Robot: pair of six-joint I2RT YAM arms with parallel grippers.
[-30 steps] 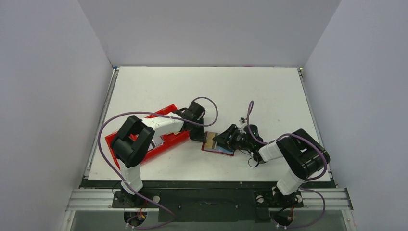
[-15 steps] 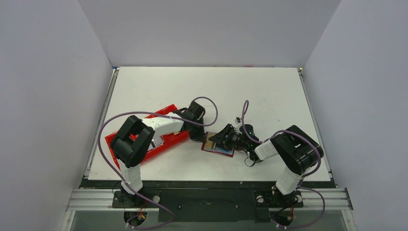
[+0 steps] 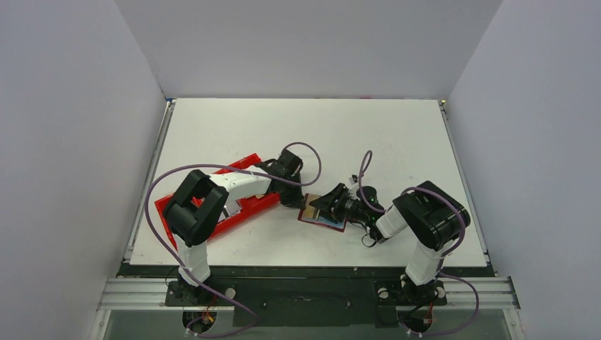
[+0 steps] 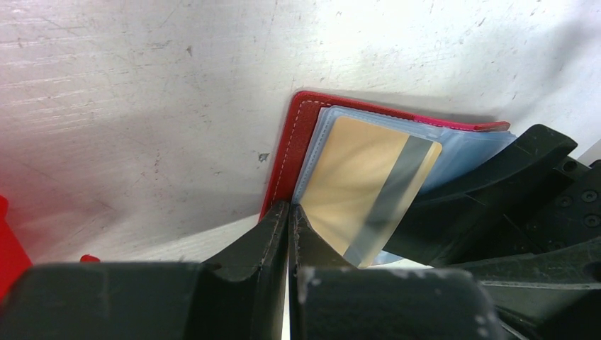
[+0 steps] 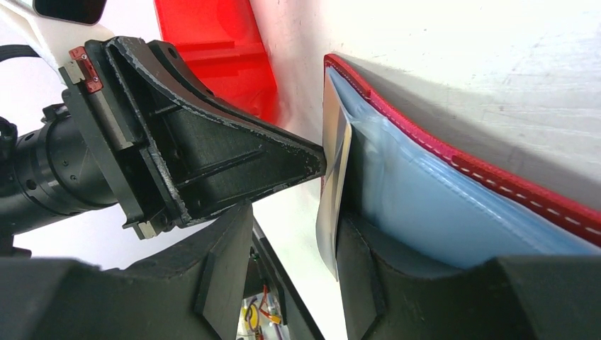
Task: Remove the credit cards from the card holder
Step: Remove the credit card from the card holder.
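The gold-tan plastic credit card with a dark stripe sticks out of the open dark-red bifold card holder. My left gripper, fully closed, touches its corner. The right gripper, half open, has its fingers on either side of the card. I would pull slowly, straight outward.

Gold-tan, dark-striped credit card tilted out of the red card holder, closed left gripper beside its corner.

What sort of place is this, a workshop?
Probably a robotics lab test booth: plain grey walls box in a white table; left arm and right arm, bolted to a metal rail, work on a card holder.
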